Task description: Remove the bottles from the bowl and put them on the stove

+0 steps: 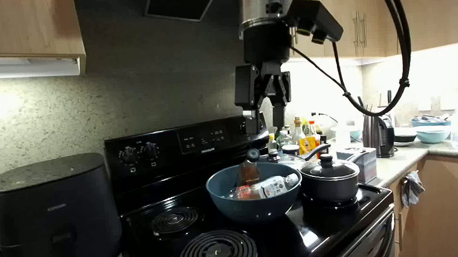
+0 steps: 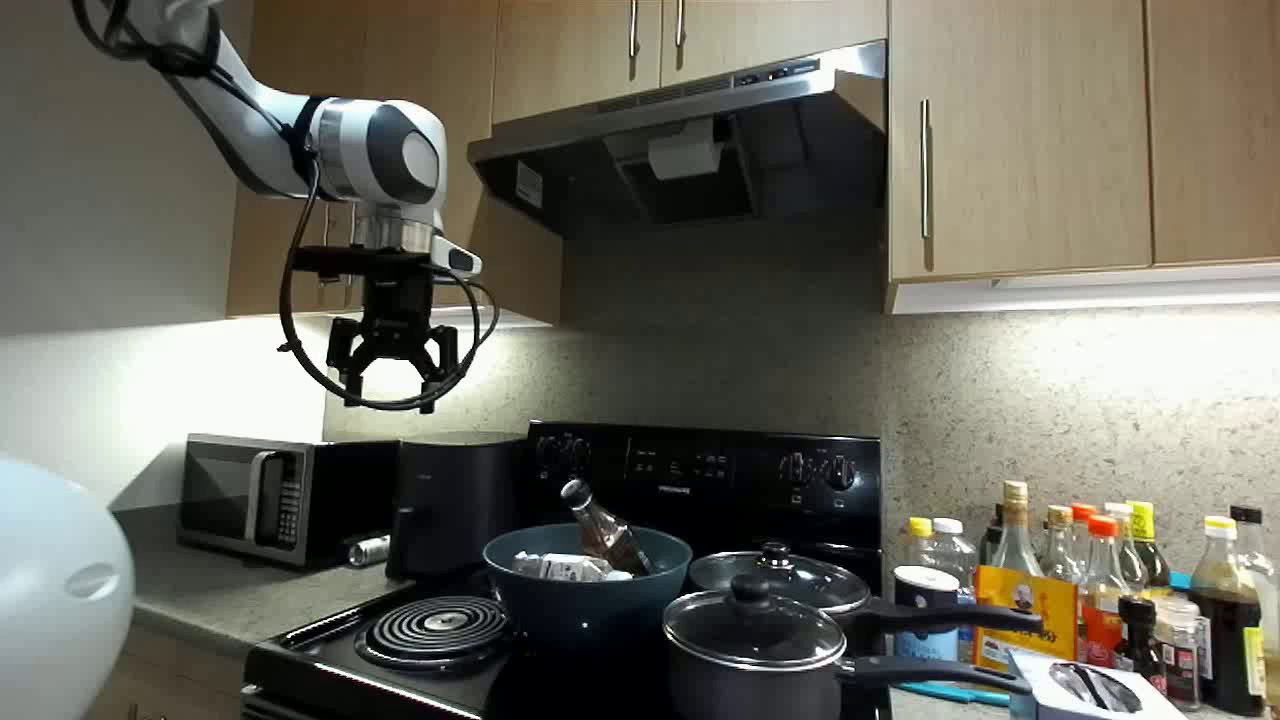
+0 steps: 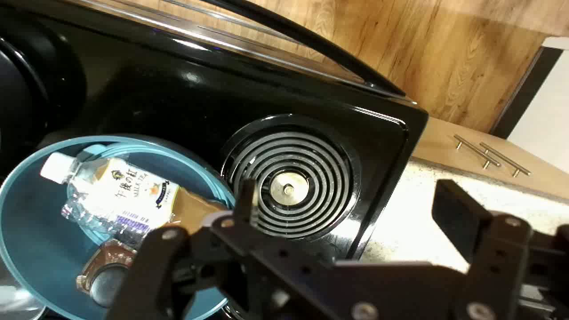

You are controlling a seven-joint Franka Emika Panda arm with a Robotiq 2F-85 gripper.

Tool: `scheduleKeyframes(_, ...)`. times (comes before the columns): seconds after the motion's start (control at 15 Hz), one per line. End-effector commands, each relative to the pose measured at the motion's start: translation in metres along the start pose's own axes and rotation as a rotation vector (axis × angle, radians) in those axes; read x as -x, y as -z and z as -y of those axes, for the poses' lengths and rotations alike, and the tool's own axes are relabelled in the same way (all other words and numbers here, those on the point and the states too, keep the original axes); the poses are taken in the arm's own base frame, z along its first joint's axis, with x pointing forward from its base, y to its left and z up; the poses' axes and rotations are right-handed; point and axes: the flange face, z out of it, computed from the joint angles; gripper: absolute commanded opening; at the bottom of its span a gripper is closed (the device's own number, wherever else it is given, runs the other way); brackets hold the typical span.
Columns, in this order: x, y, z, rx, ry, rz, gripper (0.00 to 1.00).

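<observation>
The blue bowl (image 1: pixel 235 207) stands on the black stove (image 1: pixel 286 238) and shows in all views (image 2: pixel 590 615) (image 3: pixel 33 240). The paler bottle (image 1: pixel 273 187) with a tan label lies tilted in it, cap near the rim; it also shows in the wrist view (image 3: pixel 133 189). The dark bottle (image 1: pixel 249 172) leans upright with its neck above the rim (image 2: pixel 608 530); the wrist view shows its cap end (image 3: pixel 106 282), and a finger hides part of it. My gripper (image 1: pixel 266 121) is open and empty, high above the stove (image 2: pixel 388 395), beside the bowl in the wrist view (image 3: pixel 349 200).
A coil burner (image 3: pixel 289 189) is beside the bowl; another (image 1: pixel 175 219) is farther back. A lidded pot (image 1: pixel 330 184) and a lidded pan (image 2: pixel 780 580) stand close to the bowl. An air fryer (image 1: pixel 56 215), condiment bottles (image 2: pixel 1100 560) and a range hood (image 2: pixel 690 130) surround the stove.
</observation>
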Motion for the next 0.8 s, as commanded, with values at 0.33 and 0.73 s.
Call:
scheduleKeyframes(0.33, 0.000, 0.000, 0.000, 0.000, 0.000, 0.001, 1.00)
scheduleKeyframes(0.73, -0.034, -0.007, -0.018, -0.005, -0.131, 0.014, 1.00)
